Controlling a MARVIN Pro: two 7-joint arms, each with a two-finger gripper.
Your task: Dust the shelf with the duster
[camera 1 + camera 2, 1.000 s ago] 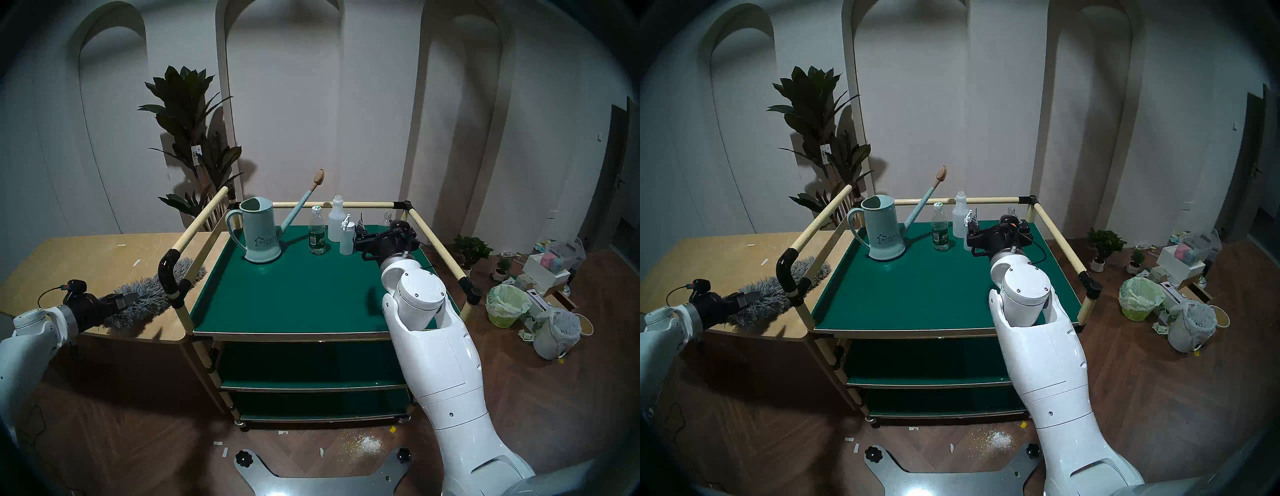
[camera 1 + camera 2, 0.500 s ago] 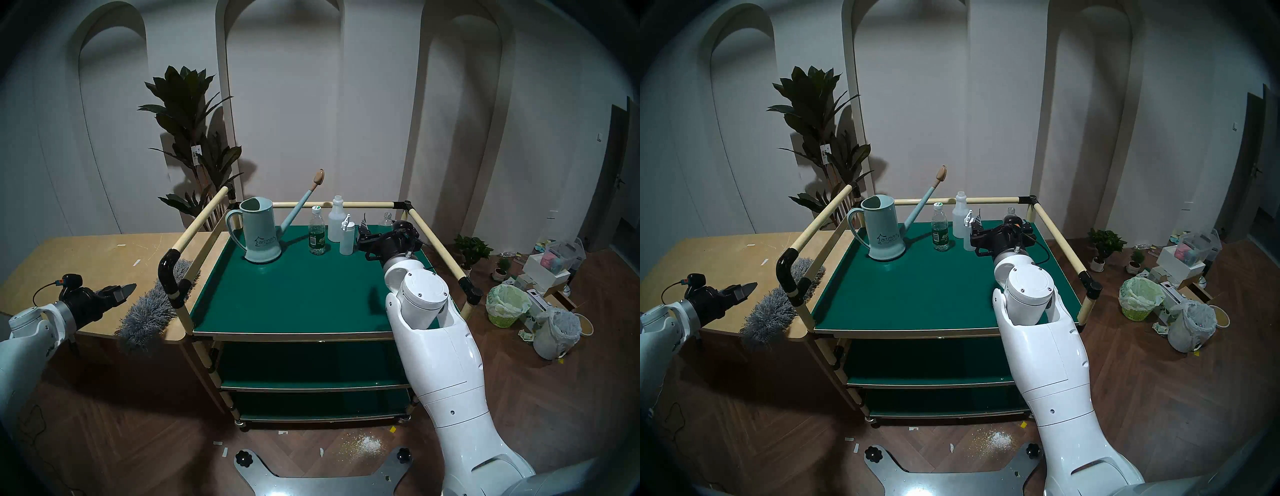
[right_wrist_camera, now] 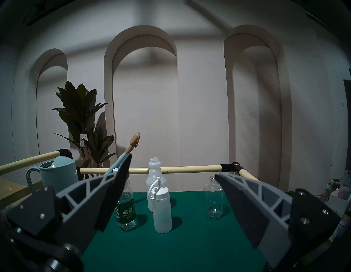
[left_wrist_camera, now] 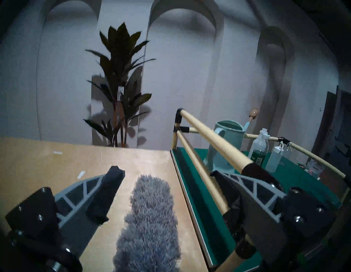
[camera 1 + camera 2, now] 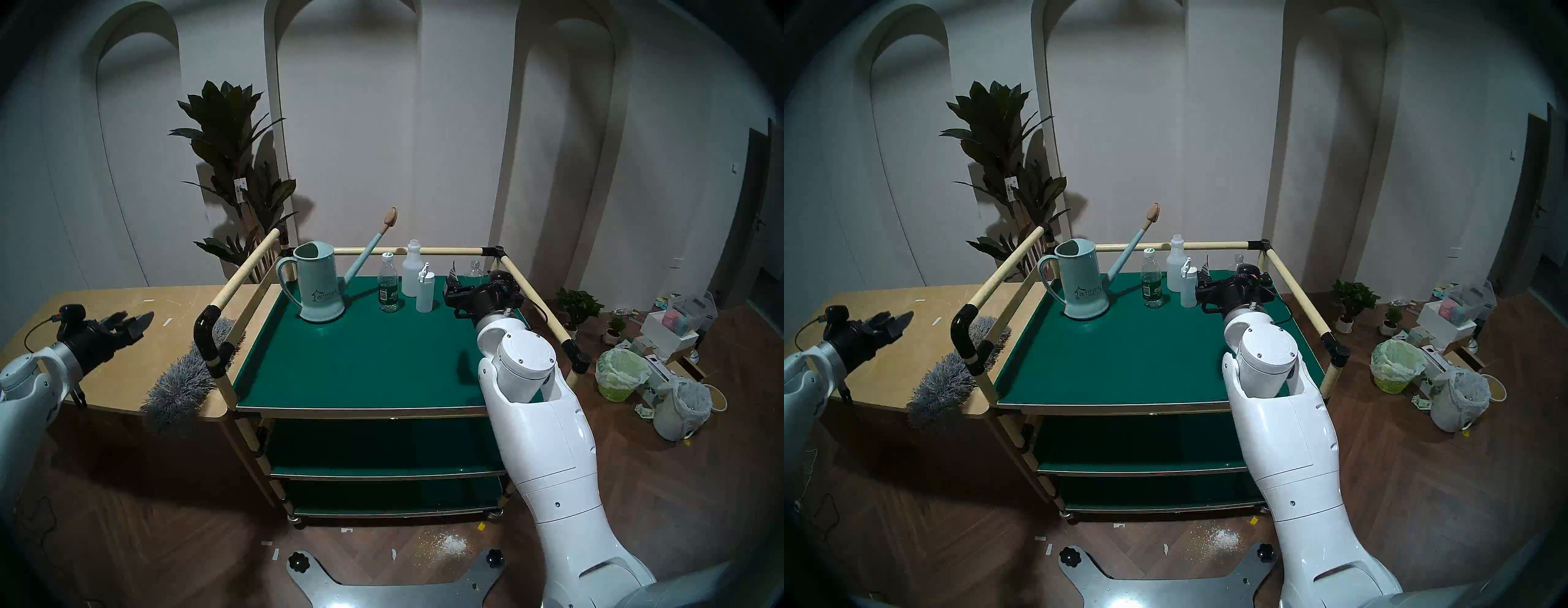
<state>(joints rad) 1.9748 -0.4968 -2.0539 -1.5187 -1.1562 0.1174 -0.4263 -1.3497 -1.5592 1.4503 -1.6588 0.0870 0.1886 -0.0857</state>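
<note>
At the far left, my left gripper (image 5: pixel 135 321) hangs in the air above the light wooden counter (image 5: pixel 106 310), its two fingers spread wide apart and holding nothing. The duster (image 5: pixel 182 384), long, shaggy and grey, lies on that counter to the right of this gripper and lower, clear of both fingers; seen from my left wrist, the duster (image 4: pixel 150 218) runs lengthwise under the gap between the fingers, on the wood. Its near end pokes out over the counter's front edge and its far end passes behind the black corner joint (image 5: pixel 208 335) of the cart rail, just beside the shelf (image 5: pixel 352 361). The shelf is the dark green top tier of the cart, fenced by cream tubes. Along its far edge stand a pale blue watering can (image 5: pixel 318 286) with a long spout, then a water bottle with a green label (image 5: pixel 388 288), a white bottle with no cap (image 5: pixel 411 269), a smaller white squeeze bottle (image 5: pixel 425 291) and a clear empty bottle (image 5: pixel 474 269). At the right, my right gripper (image 5: pixel 452 293) hovers over the shelf's far right part, fingers also spread wide and empty, pointing towards the bottles; the squeeze bottle (image 3: pixel 161 210) shows between them from my right wrist, untouched.
</note>
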